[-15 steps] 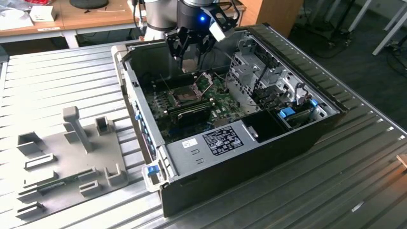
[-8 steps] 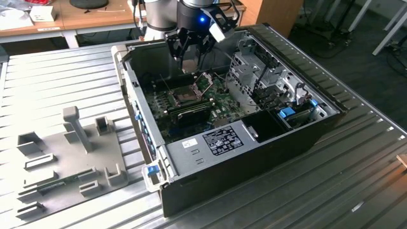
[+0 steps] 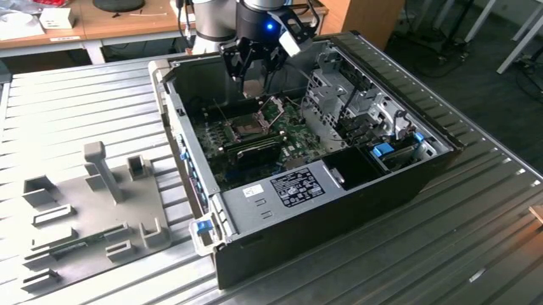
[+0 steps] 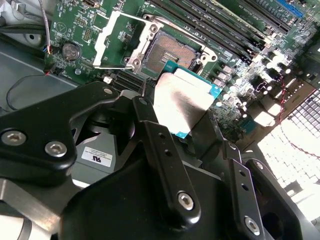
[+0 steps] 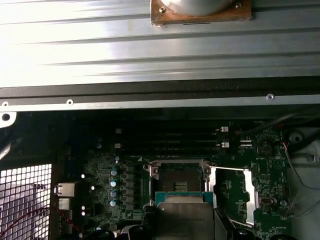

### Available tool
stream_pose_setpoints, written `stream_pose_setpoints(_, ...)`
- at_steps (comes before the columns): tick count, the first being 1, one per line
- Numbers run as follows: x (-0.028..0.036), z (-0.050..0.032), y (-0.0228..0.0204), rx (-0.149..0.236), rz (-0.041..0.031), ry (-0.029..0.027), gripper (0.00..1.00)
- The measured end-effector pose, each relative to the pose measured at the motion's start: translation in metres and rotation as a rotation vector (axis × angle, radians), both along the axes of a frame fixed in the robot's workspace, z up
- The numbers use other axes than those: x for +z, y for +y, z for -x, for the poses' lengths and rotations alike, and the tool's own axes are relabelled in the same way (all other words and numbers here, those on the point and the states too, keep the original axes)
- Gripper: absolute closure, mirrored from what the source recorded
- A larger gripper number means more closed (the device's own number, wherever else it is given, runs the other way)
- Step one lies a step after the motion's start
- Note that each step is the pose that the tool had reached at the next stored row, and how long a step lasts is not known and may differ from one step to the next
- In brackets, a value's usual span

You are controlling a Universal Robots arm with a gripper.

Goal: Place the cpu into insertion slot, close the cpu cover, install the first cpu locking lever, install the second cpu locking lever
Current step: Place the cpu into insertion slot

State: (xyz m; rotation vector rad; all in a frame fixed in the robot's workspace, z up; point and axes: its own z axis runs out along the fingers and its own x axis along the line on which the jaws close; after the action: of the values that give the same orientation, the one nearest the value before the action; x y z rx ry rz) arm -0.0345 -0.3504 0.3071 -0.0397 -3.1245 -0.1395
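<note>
Second wrist view shows the pincer point(image 4: 181, 116) gripping the cpu point(image 4: 181, 95) by opposite edges (probably light, stiff, fragile underneath) near the uncovered insertion slot point(image 4: 172, 52).

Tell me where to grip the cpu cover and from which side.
Take the cpu cover by its free rail, the edge farthest from the insertion slot. It is hinged at the slot and swung open, a thin frame with a cut-out middle, so probably come from above, pinching across that rail.
</note>
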Motion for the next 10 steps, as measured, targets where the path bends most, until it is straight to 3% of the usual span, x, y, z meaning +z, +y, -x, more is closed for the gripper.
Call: stream_pose_setpoints(10, -0.0084, 0.0, 0.0, 0.0, 0.0, -0.001, 0.46)
